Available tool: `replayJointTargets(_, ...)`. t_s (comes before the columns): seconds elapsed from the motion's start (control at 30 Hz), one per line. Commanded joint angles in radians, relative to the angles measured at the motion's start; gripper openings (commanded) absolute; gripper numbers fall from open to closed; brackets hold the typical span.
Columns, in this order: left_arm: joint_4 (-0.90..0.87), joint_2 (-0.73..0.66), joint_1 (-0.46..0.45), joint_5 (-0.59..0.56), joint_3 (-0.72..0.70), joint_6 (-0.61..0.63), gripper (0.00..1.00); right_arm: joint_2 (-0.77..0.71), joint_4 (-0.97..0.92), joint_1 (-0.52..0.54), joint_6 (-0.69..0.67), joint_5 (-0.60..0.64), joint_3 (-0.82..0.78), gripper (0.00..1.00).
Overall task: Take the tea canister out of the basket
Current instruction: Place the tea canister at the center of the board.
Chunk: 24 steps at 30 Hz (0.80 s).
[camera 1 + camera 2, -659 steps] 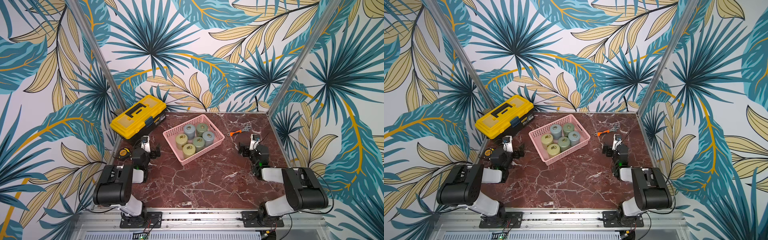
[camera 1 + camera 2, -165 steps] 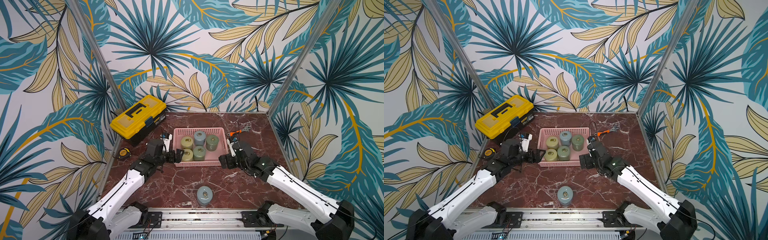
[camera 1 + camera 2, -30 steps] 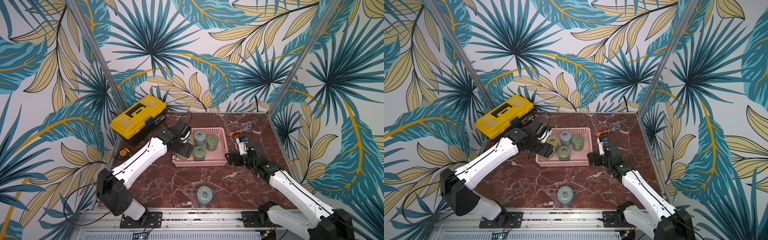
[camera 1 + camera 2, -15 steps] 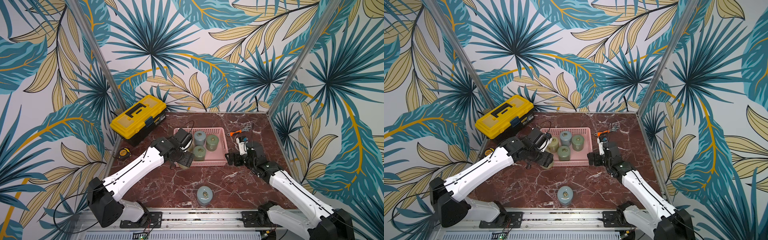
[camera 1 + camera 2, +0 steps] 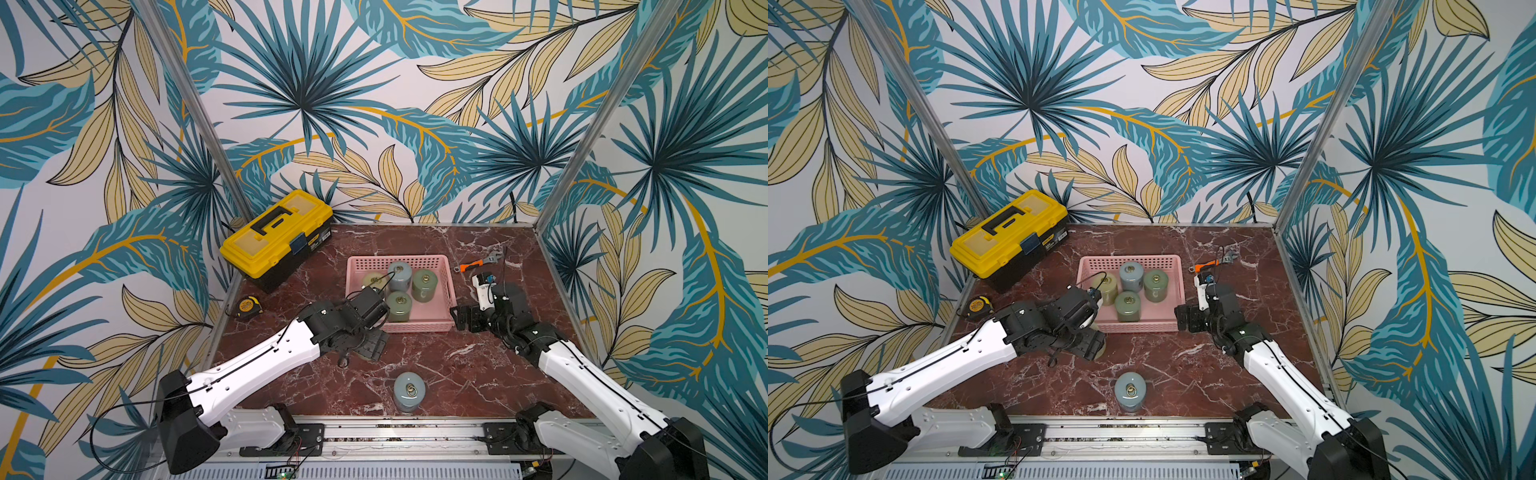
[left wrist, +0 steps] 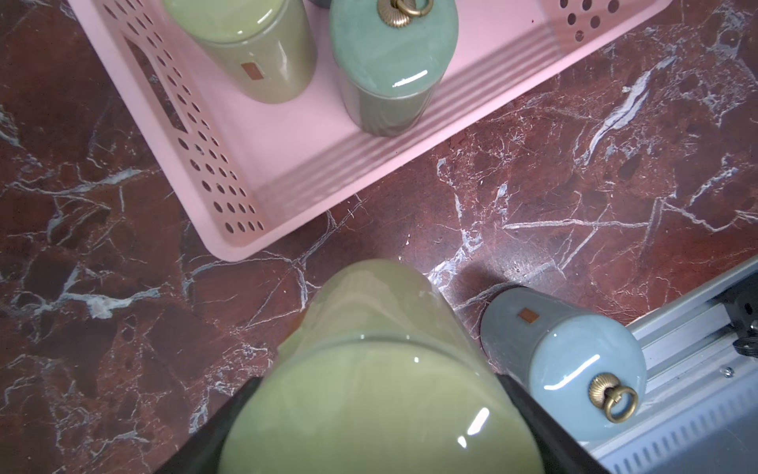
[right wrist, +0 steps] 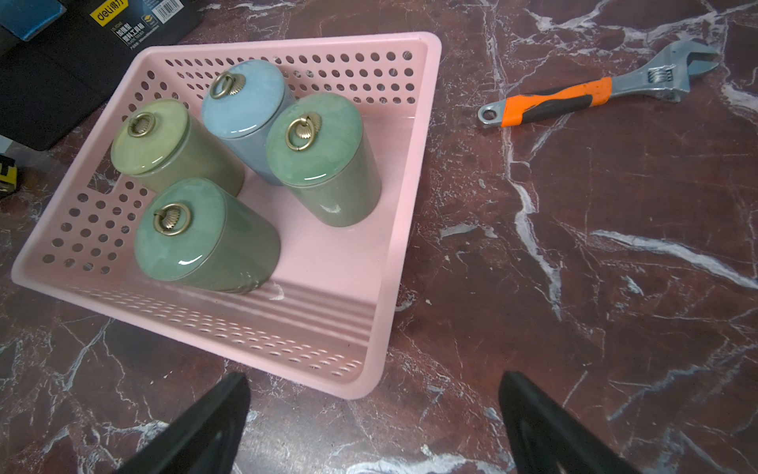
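Holding a yellow-green canister (image 6: 369, 320) between its black fingers (image 6: 547, 435), the left end effector (image 5: 368, 343) hangs over the counter (image 5: 457, 374). It is just outside the near left corner of the pink basket (image 5: 399, 259). So this canister is out of the basket. Only the left wrist view shows the grip. In both top views the arm hides almost all of the canister. No view shows if it touches the counter.

The right end effector (image 7: 373, 379) is open wide and holds nothing. It sits low, just beside the basket's near right corner. The top views show it from the side, so the gap is plain only in the right wrist view.

Four canisters (image 7: 192, 230) stand in the basket: one yellow-green, one blue and two green. The right wrist view shows their gold ring knobs best.

A blue canister (image 5: 409, 390) stands alone near the front edge of the counter.

A yellow toolbox (image 5: 276, 232), a tape measure (image 5: 248, 306) and a wrench (image 7: 574, 98) also lie on the counter.
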Motion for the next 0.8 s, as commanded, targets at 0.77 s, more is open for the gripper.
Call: replayJointTargets(0.77, 0.125, -0.07, -0.267, -0.119, -0.242, -0.348, 0.44, 0.003, 0.015, -0.004, -0.007, 0.006, -0.012, 0.99)
